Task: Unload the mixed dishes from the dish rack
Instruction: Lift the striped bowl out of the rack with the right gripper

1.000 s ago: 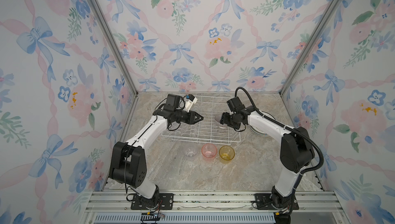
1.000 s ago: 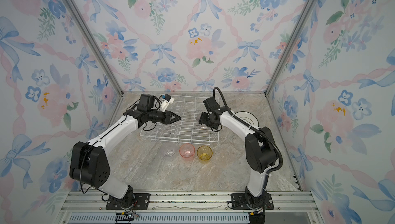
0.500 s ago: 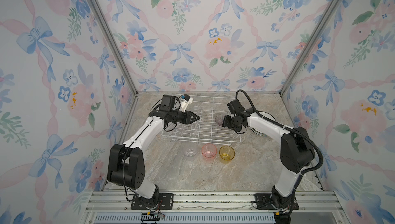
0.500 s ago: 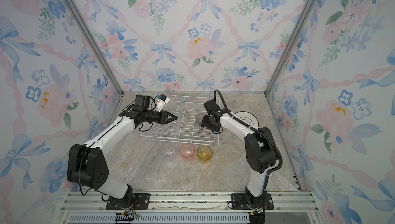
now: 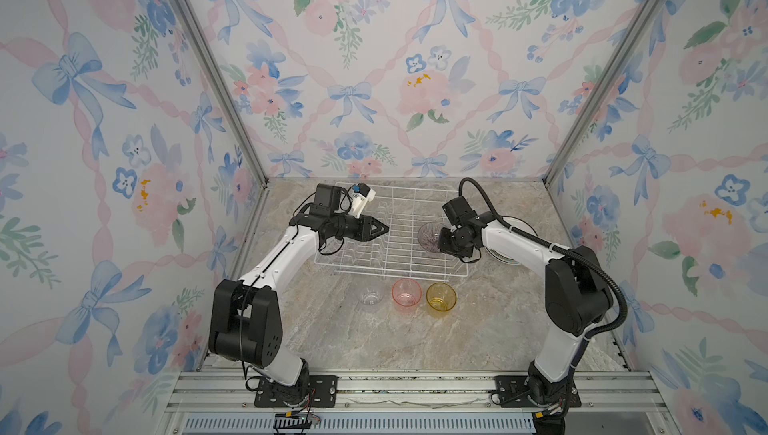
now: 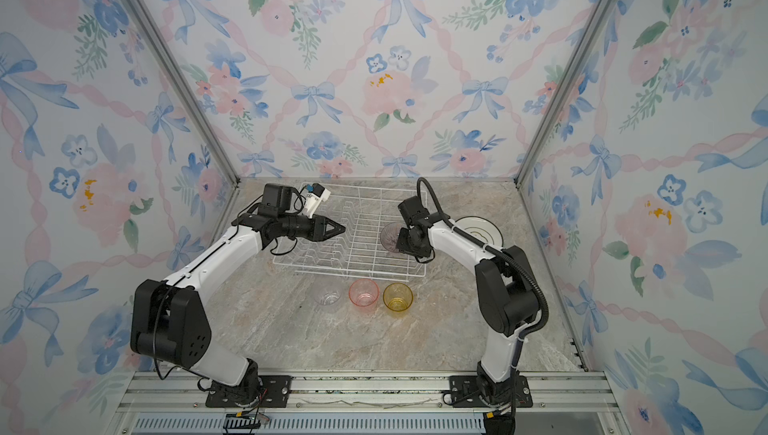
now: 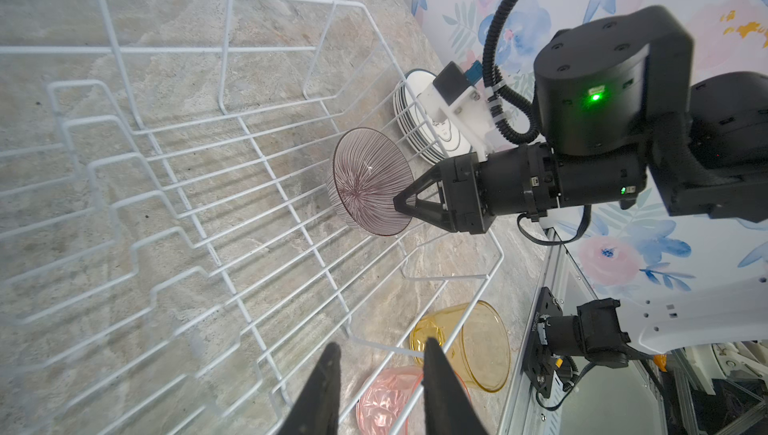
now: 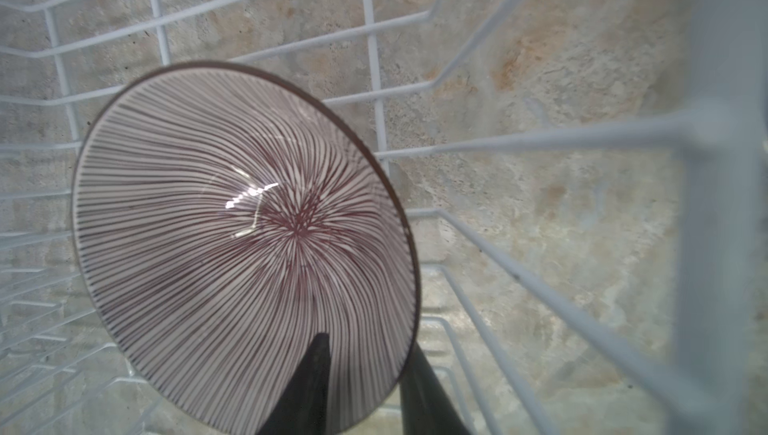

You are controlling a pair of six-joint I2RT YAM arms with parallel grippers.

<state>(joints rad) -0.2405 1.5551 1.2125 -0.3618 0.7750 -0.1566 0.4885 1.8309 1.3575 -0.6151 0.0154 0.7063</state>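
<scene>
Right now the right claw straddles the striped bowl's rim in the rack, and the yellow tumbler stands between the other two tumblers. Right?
No: both top views show the pink tumbler in the middle, and the yellow tumbler at the right-arm end. The rest holds.

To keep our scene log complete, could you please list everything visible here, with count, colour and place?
dish rack: one, white wire, at the back middle of the table
striped bowl: one, purple and white, tilted on edge inside the rack's right end
plates: one stack of several, white with dark rims, on the table right of the rack
clear tumbler: one, colourless, in front of the rack, leftmost of the row
pink tumbler: one, pink, middle of the row
yellow tumbler: one, amber yellow, rightmost of the row
table: one, beige marble
walls: three, pastel floral, around the table
left gripper: one, black, open and empty over the rack's left part
right gripper: one, black, closing on the bowl's rim
</scene>
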